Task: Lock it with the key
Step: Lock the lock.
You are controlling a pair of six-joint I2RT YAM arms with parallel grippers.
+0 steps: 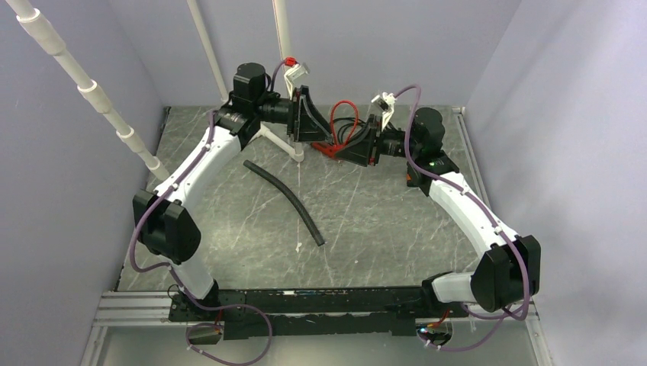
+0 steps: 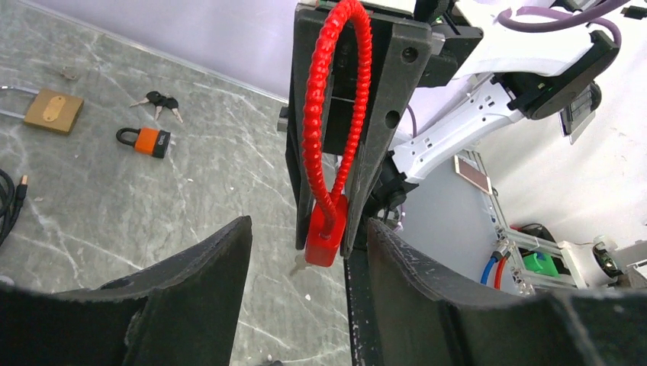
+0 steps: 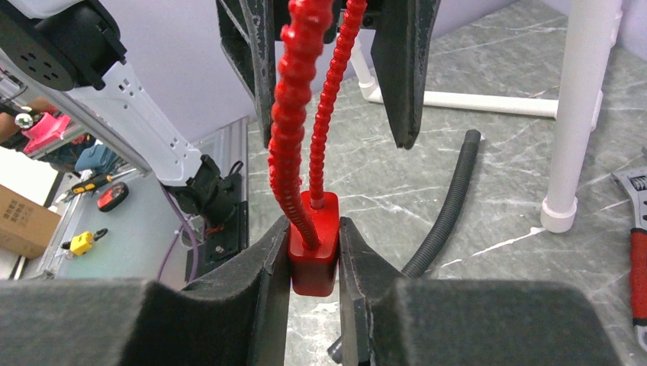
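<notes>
A: State of right claw (image 3: pixel 313 229)?
B: Pinching body of red cable lock (image 3: pixel 313 263), lower centre of right wrist view, with ribbed loop up to frame top.
A: Left claw (image 2: pixel 309 229)?
B: Spread wide, fingers (image 2: pixel 206 282) flanking lock in left wrist view, not touching it.
A: Position in top view?
B: Upper centre, held above surface (image 1: pixel 381 229), between both claws.
A: Else on surface?
B: Orange padlock (image 2: pixel 145 141), brass padlock (image 2: pixel 52 110), loose keys (image 2: pixel 160 101) at upper left of left wrist view; black hose (image 1: pixel 286 202) mid-frame in top view.
</notes>
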